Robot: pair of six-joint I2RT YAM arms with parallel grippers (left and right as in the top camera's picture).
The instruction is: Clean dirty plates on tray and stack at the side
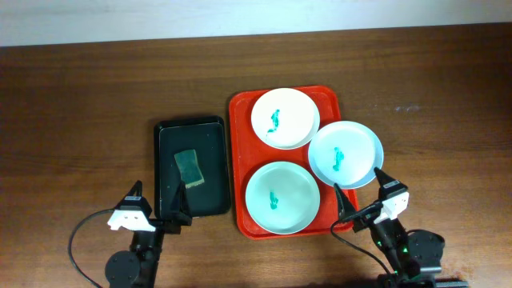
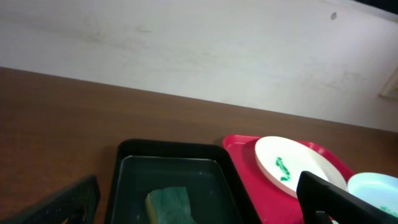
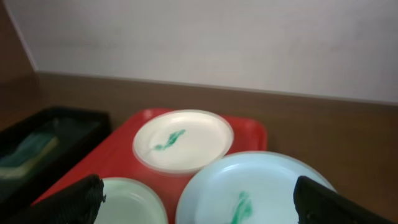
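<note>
**Three smeared plates, none wiped, none stacked**

Three shallow plates are seen on or at the large red rectangular plastic tray (image 1: 235,160), and a teal-green smear is carried at the centre of each. The white round plate (image 1: 285,118) lies in the tray's far half. The mint-green round plate (image 1: 282,197) lies in the near half. The pale blue round plate (image 1: 345,154) is set over the tray's right rim, partly hanging out above the dark-brown wood-grain surface (image 1: 80,120) and just beside the white one; whether the two rims touch cannot be told.

No plate has been cleaned, as far as the smears show, and nothing is stacked on the bare wood at either side. The whole task is therefore judged to be ahead: each plate is to be wiped, lifted off and piled.

The green sponge block (image 1: 190,169) is seen lying untouched in the small black rectangular tray (image 1: 164,144), just left of the red one.

The left claw (image 1: 158,204) is held spread wide at the near end of the black tray, with nothing between its fingers. The right claw (image 1: 362,190) is likewise spread and empty, near the front rim of the pale blue plate. Taking up the sponge is judged the likely first step.
</note>
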